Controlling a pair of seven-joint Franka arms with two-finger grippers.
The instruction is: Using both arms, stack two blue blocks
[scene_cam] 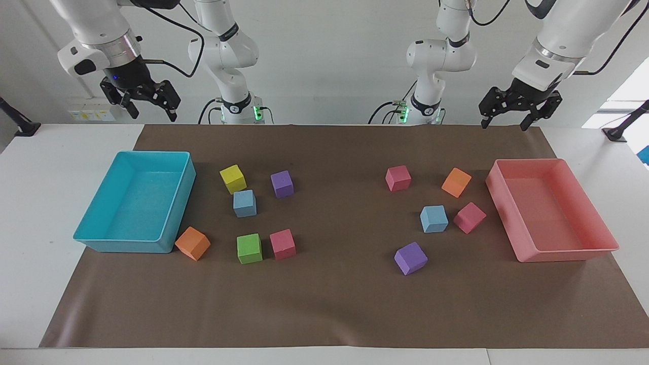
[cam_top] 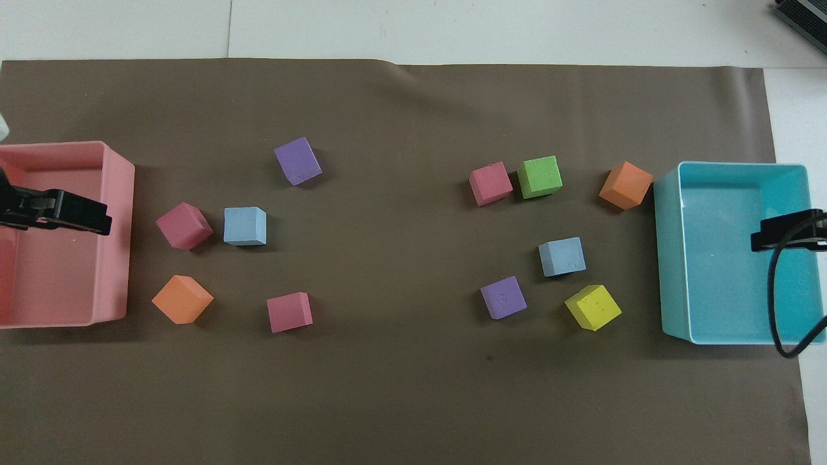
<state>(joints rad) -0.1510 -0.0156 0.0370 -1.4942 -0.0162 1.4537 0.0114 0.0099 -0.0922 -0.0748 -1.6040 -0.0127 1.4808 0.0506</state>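
Both claws hung up in the air, jaws wide, holding nothing: left claw [scene_cam: 507, 120] over pink tray [scene_cam: 603, 243], right claw [scene_cam: 149, 107] over turquoise tray [scene_cam: 127, 247]. One blue block [scene_cam: 245, 203] sat on the table betw. yellow cube [scene_cam: 232, 179] & green cube [scene_cam: 249, 248]. Other blue block [scene_cam: 434, 219] lay just beside a pink cube [scene_cam: 469, 217], twd left arm's end.
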